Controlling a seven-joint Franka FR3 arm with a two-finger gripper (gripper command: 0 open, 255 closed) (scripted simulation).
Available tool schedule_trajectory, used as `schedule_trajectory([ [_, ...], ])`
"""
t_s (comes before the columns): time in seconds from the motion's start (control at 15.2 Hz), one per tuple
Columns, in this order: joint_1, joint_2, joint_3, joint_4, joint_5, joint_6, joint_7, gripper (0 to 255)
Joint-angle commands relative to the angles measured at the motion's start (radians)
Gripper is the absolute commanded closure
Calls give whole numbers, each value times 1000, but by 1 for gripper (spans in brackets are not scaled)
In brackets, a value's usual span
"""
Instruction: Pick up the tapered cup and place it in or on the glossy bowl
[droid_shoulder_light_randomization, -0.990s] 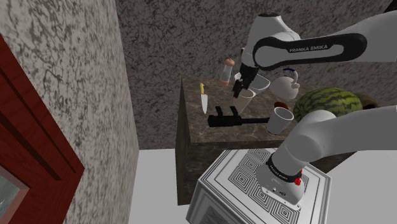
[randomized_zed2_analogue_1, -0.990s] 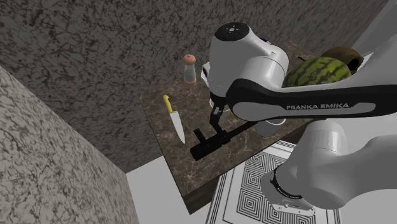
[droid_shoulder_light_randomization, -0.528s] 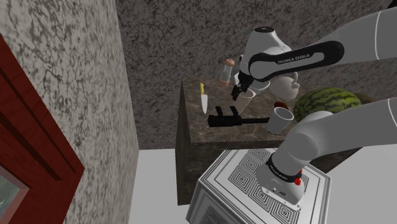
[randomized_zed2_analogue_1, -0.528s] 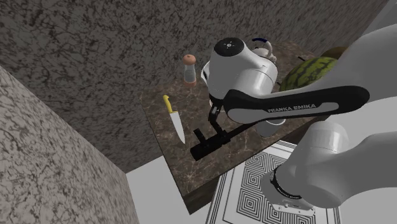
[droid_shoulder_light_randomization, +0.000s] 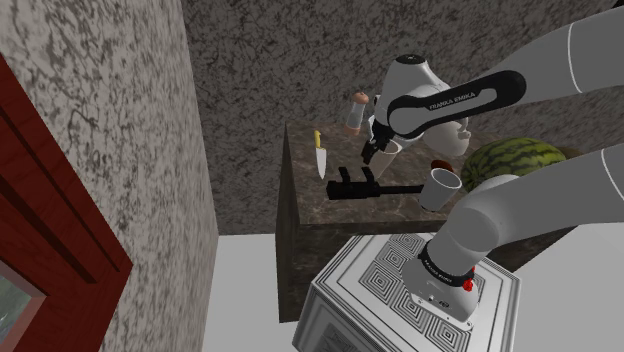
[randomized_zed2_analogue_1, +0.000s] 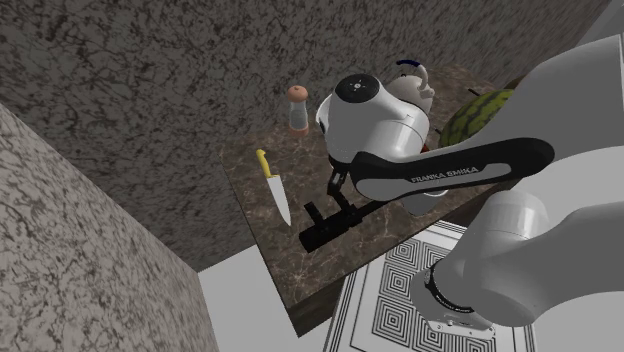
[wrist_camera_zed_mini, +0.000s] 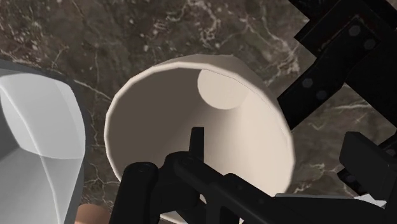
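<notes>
Two worries, bigger one first. The hand looks set to clamp the tapered cup by its wall alone, with one finger down inside the mouth and the other outside the rim. My guess is a pinch like that on a slanted wall could let the cup swivel or slide out on the carry, especially if the wrist turns fast. Smaller worry: this desk is crowded, so a low swing could clip something.

The cup sits over the back-middle of the desk, between the shaker and the teapot in the shoulder view. Its base is still on the top.

Stuff around, big to small:
- watermelon at the shoulder view's right end
- black rifle-shaped thing lying just in front of the cup
- white teapot just beside the cup
- glossy bowl, my best guess being the white open vessel right behind the cup
- yellow-handled knife, well off to the side
- orange-topped shaker by the wall
- small brown lump, can't tell what it is

In the way: nothing between cup and bowl, but I'd still lift before crossing.
</notes>
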Motion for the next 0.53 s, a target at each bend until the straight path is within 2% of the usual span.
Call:
schedule_trajectory([
  [0.0, 0, 1, 0, -1, 0, 2, 0, 0],
  [0.2, 0, 1, 0, 0, 0, 2, 0, 0],
  [0.26, 0, 1, 0, 0, 0, 2, 0, 255],
  [0.46, 0, 1, 0, 0, 0, 2, 0, 255],
])
